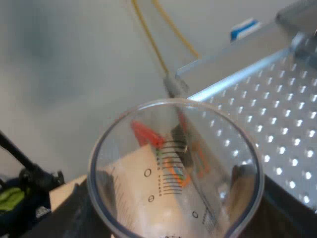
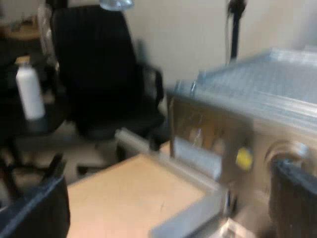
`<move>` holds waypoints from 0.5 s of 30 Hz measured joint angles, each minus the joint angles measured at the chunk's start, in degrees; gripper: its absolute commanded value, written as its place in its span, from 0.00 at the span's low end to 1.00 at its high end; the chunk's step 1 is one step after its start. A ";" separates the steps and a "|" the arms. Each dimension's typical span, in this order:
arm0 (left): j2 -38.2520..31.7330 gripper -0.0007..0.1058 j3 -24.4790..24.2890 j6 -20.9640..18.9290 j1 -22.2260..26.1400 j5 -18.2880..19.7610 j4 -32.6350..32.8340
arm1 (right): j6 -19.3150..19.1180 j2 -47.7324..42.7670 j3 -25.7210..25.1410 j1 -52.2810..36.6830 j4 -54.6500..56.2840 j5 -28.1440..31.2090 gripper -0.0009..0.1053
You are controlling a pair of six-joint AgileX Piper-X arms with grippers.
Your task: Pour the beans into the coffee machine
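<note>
A clear measuring glass (image 1: 148, 198) with a printed scale sits right before the camera, rim towards me, and I can make out no beans inside it. My left gripper (image 1: 171, 208) is shut on the glass, with a dark finger (image 1: 96, 196) against each side. The glass hangs beside the edge of the espresso machine's perforated metal top (image 1: 277, 129). My right gripper (image 2: 168, 198) stands open with nothing between its black fingers (image 2: 39, 208). It is over the wooden table (image 2: 133, 193), at the espresso machine's front (image 2: 233, 134), where a yellow button (image 2: 243, 158) shows.
A blue and white object (image 1: 245, 27) lies beyond the machine's top. A black office chair (image 2: 99, 69) and a white bottle (image 2: 28, 91) stand away from the table. A dark stand (image 1: 29, 171) rises to the left of the glass.
</note>
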 measured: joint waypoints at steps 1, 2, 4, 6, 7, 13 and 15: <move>-1.68 0.01 3.24 -0.12 1.07 0.00 -0.85 | 1.21 0.00 0.00 0.01 2.08 -0.18 0.78; -2.93 0.01 4.70 -0.29 1.65 0.01 -1.03 | 1.39 0.00 0.00 0.01 2.55 -0.22 0.78; -6.80 0.01 11.21 -0.79 3.83 0.99 -2.87 | 1.70 0.00 0.00 0.01 4.87 -0.21 0.78; -9.40 0.01 15.78 -1.96 6.14 3.61 -4.93 | 1.88 0.00 0.00 0.01 6.13 -0.21 0.78; -11.12 0.01 19.00 -2.87 7.47 5.59 -6.17 | 1.98 0.00 0.21 0.01 6.89 -0.21 0.78; -16.27 0.01 31.44 -3.91 13.66 9.07 -10.65 | 3.68 0.00 4.02 0.01 7.37 -1.51 0.78; -17.30 0.01 35.36 -4.69 13.82 10.69 -12.94 | 4.09 0.00 5.79 0.01 7.37 -1.50 0.78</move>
